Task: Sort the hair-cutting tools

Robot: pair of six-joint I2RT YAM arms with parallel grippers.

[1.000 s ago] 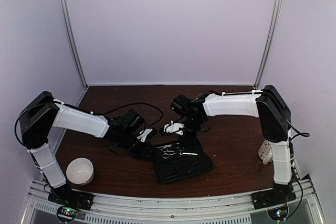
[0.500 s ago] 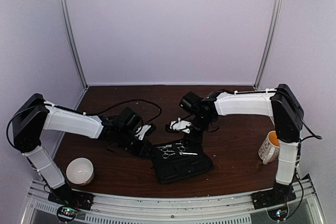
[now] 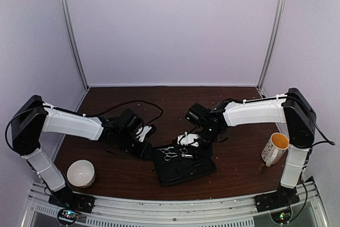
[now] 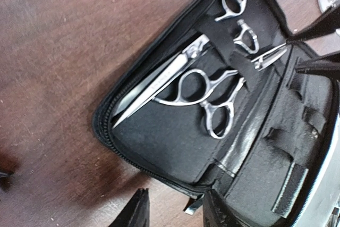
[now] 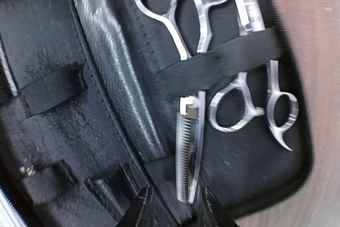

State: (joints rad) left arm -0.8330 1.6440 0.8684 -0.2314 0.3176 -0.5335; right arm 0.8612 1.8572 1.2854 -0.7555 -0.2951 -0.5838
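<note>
An open black case [image 3: 183, 169] lies in the middle of the table. Two silver scissors [image 3: 169, 153] sit in it under elastic straps. In the right wrist view the two pairs lie side by side, pointing opposite ways. My right gripper [image 5: 175, 206] is open just above the case, its fingertips on either side of the lower end of a silver toothed piece [image 5: 191, 147]. My left gripper [image 4: 178, 213] is open at the case's left edge, beside the long scissors' blade [image 4: 159, 81]. I see no black clip-like sticks.
A white bowl [image 3: 81, 173] stands at the front left. A mug [image 3: 273, 148] with a yellow inside stands at the right, near the right arm. A black cable [image 3: 133, 107] runs across the table behind the left arm.
My right gripper has moved from behind the case forward and down onto it. The right arm's elbow swung right, uncovering the mug. The left gripper has shifted slightly by the case's edge.
</note>
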